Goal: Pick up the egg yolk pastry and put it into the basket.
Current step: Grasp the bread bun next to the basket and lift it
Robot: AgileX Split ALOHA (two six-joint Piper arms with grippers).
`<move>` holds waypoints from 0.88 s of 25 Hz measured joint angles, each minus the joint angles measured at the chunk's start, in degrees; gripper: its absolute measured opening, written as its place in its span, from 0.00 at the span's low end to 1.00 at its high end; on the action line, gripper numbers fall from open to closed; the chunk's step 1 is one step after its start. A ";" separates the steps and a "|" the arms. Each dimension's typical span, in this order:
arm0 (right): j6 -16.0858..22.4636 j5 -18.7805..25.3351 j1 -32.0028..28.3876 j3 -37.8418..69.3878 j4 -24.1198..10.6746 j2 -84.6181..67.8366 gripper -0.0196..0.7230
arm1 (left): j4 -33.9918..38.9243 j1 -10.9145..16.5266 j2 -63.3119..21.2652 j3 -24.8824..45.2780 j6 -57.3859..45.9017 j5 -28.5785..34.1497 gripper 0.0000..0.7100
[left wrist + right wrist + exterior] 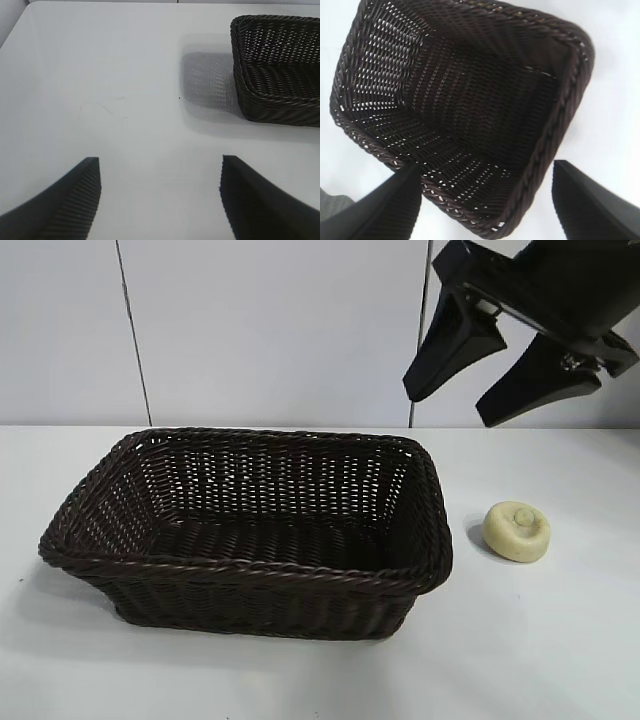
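Right pincer [452, 408] wide, high above egg yolk pastry [517, 531]; pastry near basket [436, 530] rim.

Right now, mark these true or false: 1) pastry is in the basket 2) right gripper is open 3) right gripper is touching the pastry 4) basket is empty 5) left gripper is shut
1) False. The pastry lies on the table, just outside the basket, on the right arm's side.
2) True. The right gripper is open.
3) False. It hangs in the air well above the pastry, holding nothing.
4) True. Only bare weave shows inside the basket.
5) False. The left gripper is open, over bare table beside the basket.
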 joint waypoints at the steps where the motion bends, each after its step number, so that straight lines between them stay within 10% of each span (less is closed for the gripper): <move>1: 2.15 0.93 -0.16 -1.46 -2.89 0.23 0.74 | 0.00 0.00 0.00 0.00 0.00 0.00 0.70; 7: 8.11 6.97 -5.16 -7.71 -11.97 3.40 0.74 | 0.00 0.00 0.00 0.00 0.00 0.00 0.70; 22: 8.27 7.65 -14.63 -8.02 -10.66 7.00 0.74 | 0.00 0.00 0.00 0.00 0.00 0.00 0.70</move>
